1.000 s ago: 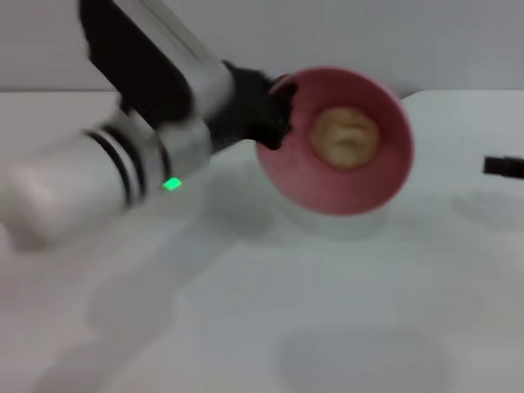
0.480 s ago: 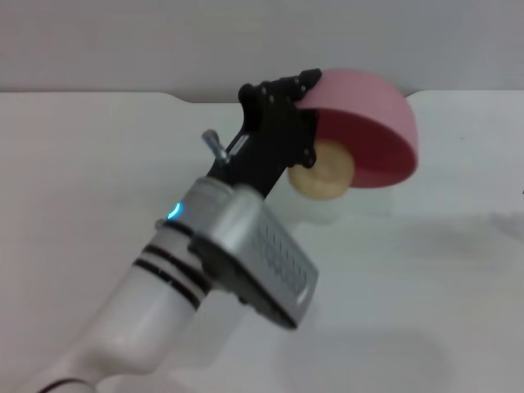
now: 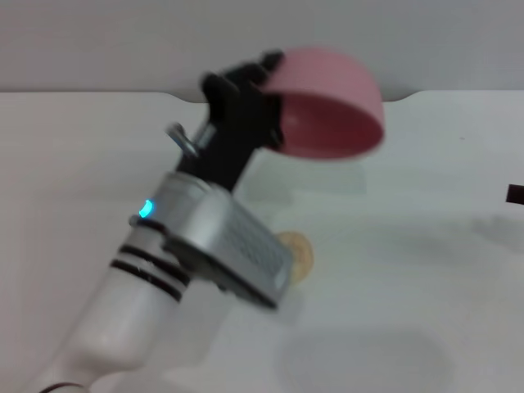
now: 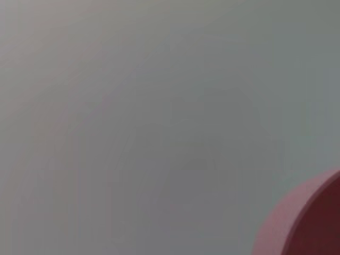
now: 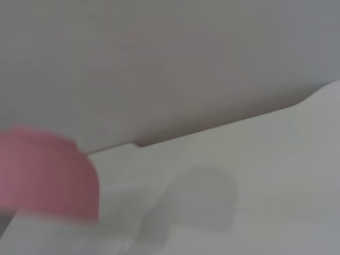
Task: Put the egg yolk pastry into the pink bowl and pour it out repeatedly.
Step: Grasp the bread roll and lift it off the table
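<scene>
Head view: I am holding the pink bowl [image 3: 327, 115] aloft with the left gripper [image 3: 266, 102], whose black fingers are clamping the bowl's near-left rim. The bowl is hanging upturned, its mouth facing down and slightly toward me, so that I am seeing the domed glossy outside above and a strip of the smooth darker inside below the thin rim. The bowl is carrying no writing, and I am reading no label or brand on any surface. The egg yolk pastry [image 3: 296, 252] is lying on the white table [image 3: 409, 286], well below the bowl and apart from it; it is showing as a small round tan shape with a matte top, half hidden behind the silver ribbed block of my left arm. A small blue-green light is glowing on that arm's wrist.

Left wrist view: only a curved pink edge of the bowl [image 4: 305, 220] is showing against plain grey.

Right wrist view: the bowl [image 5: 45, 172] is appearing as a blurred pink dome above the table edge [image 5: 239, 159]. The right gripper [image 3: 516, 194] is barely entering at the table's right; I cannot tell how its fingers are standing.
</scene>
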Controlling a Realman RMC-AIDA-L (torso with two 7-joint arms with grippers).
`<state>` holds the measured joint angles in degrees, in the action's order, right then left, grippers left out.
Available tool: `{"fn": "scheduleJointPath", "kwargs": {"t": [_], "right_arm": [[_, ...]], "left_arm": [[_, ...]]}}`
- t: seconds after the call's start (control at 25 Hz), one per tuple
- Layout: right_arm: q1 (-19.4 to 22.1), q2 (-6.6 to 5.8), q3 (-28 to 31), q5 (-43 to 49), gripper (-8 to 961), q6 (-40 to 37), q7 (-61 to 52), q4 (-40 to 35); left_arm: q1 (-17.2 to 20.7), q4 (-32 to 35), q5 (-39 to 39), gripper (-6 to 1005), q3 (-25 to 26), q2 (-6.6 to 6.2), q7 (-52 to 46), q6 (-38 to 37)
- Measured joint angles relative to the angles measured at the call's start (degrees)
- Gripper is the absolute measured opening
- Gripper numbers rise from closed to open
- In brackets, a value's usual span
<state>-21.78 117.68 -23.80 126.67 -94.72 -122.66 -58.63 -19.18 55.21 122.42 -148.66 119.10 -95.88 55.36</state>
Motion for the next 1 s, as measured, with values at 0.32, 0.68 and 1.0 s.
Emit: {"fn": "scheduleJointPath", "kwargs": {"t": [0.32,0.68,1.0], "right_arm": [[-2.83,-0.01,-8.24,-0.21,516,-0.20,0.86,-0.28],[-7.79,-0.22,-17.91,2.39,522,0.92,1.93,-0.30],[-11.38,0.57,-18.88,4.43,527,3.60,5.47,0.08]], "left_arm": [[7.89,19.85,-23.16,-1,18.16,-0.80,5.63,-27.75],[18.71,30.17,-35.12,-1,39.23,-1.46,0.24,-65.58],[9.37,29.38,-12.26,-1,73.03,-1.69,-37.13,-119.32]]}}
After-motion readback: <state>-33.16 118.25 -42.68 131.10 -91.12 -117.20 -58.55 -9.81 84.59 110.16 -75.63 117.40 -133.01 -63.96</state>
